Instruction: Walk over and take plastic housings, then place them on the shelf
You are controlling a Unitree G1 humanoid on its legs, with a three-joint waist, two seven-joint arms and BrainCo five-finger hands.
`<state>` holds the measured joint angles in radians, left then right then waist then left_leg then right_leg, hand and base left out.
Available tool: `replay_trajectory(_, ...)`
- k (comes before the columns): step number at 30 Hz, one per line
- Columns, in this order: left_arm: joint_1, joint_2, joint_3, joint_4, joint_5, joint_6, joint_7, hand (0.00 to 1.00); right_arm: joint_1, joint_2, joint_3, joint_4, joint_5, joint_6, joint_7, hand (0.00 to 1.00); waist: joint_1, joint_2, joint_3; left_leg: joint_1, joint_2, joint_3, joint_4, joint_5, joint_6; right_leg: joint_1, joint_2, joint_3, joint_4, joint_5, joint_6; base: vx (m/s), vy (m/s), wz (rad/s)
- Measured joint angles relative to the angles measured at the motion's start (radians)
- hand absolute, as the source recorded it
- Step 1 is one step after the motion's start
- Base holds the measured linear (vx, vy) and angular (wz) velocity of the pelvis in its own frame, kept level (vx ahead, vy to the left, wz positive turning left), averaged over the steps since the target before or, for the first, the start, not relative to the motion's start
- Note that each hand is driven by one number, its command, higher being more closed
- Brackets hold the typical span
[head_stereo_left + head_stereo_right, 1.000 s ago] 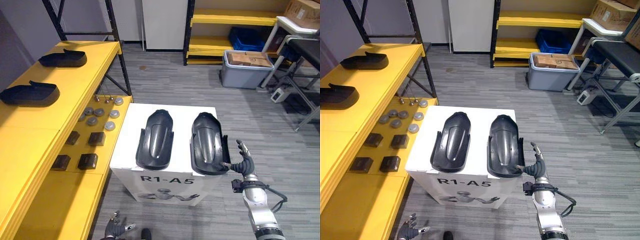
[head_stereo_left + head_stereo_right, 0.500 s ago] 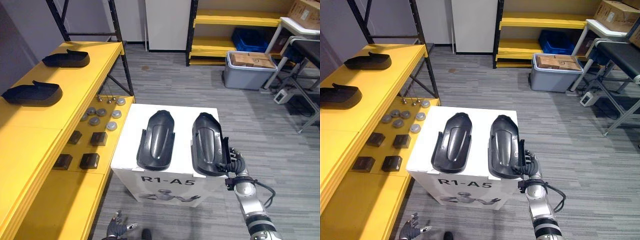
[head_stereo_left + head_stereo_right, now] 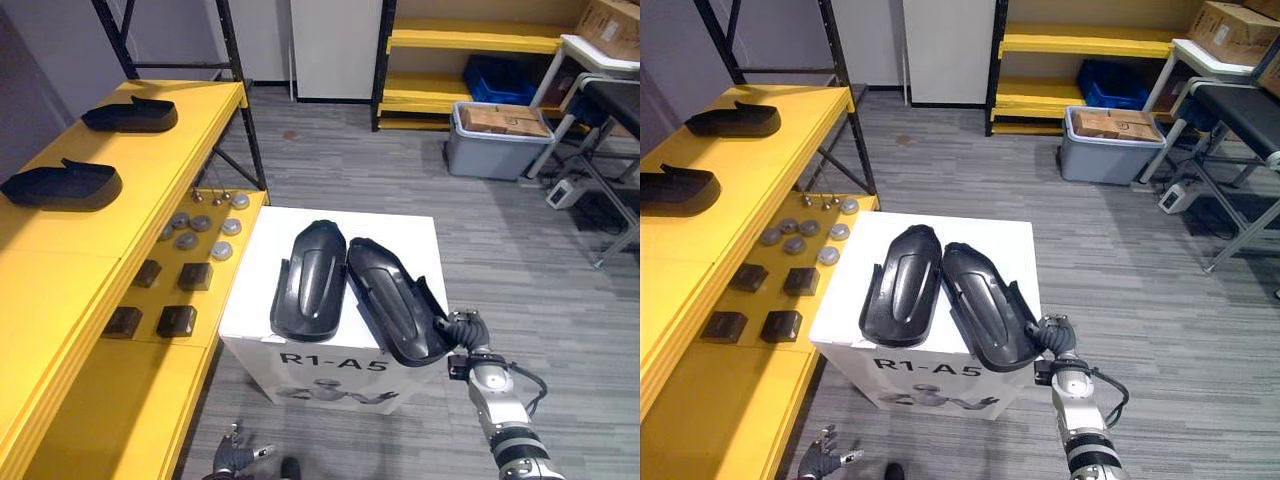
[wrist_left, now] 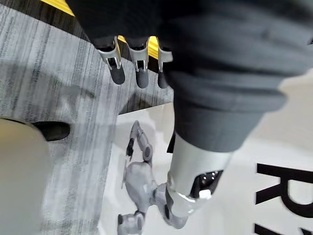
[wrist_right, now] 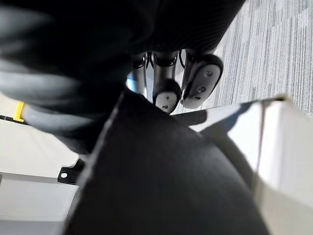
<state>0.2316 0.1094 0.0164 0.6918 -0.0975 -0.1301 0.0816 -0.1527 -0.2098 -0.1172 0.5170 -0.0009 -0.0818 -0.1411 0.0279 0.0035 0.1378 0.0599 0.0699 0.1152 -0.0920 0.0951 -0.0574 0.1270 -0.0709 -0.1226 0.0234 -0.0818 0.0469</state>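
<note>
Two black plastic housings lie on a white box (image 3: pixel 410 230). The left housing (image 3: pixel 310 280) lies lengthwise and flat. The right housing (image 3: pixel 395 298) is turned at a slant, its far end touching the left one, its near end over the box's front right corner. My right hand (image 3: pixel 462 330) is shut on that near end; in the right wrist view its fingers (image 5: pixel 198 81) curl over the housing's edge (image 5: pixel 166 191). My left hand (image 3: pixel 238 458) hangs low by the box front, fingers (image 4: pixel 139 68) straight. Two more housings (image 3: pixel 62 185) (image 3: pixel 130 113) rest on the yellow shelf (image 3: pixel 60 270).
Small dark blocks (image 3: pixel 178 320) and grey discs (image 3: pixel 200 225) lie on the shelf's lower level. A grey bin (image 3: pixel 492 135) with cardboard stands on the floor at the back right, near a blue crate (image 3: pixel 500 78) and a metal-legged table (image 3: pixel 600 100).
My right hand went from open beside the right housing to shut on its near end. That housing swung at a slant, its far end now against the left one.
</note>
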Motion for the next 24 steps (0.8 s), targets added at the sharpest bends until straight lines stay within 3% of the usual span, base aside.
replay_trajectory(7, 0.012, -0.008, 0.089, -0.254, -0.038, -0.003, 0.026, 0.00, 0.062, 0.068, -0.082, -0.254, -0.029, -0.003, -0.083, 1.00, -0.001, 0.001, 0.003, -0.003, 0.001, 0.000, 0.001, 0.000, 0.000, -0.005, 0.001, 0.004, 0.002, 0.000, 0.000, 0.00, 0.000, 0.00)
replay_trajectory(15, 0.063, -0.109, 0.192, -0.603, -0.106, -0.031, 0.067, 0.00, 0.117, 0.136, -0.132, -0.482, -0.125, -0.006, -0.159, 1.00, -0.002, 0.002, 0.003, -0.004, 0.001, 0.000, 0.004, 0.000, 0.000, -0.006, 0.000, 0.003, 0.003, 0.001, 0.000, 0.00, 0.000, 0.00)
replay_trajectory(19, 0.070, -0.137, 0.188, -0.766, -0.144, -0.060, 0.075, 0.00, 0.117, 0.175, -0.134, -0.579, -0.194, -0.008, -0.191, 1.00, -0.001, 0.002, 0.003, -0.004, 0.000, -0.001, 0.004, 0.000, 0.000, -0.005, -0.001, 0.001, 0.003, 0.001, 0.000, 0.00, 0.000, 0.00)
replay_trajectory(24, 0.060, -0.137, 0.084, -0.899, -0.155, -0.088, 0.080, 0.00, 0.115, 0.187, -0.082, -0.629, -0.240, -0.019, -0.218, 1.00, -0.001, 0.004, 0.002, -0.003, -0.001, -0.004, 0.005, 0.000, 0.000, -0.005, -0.002, -0.001, 0.008, 0.001, 0.000, 0.00, 0.000, 0.00)
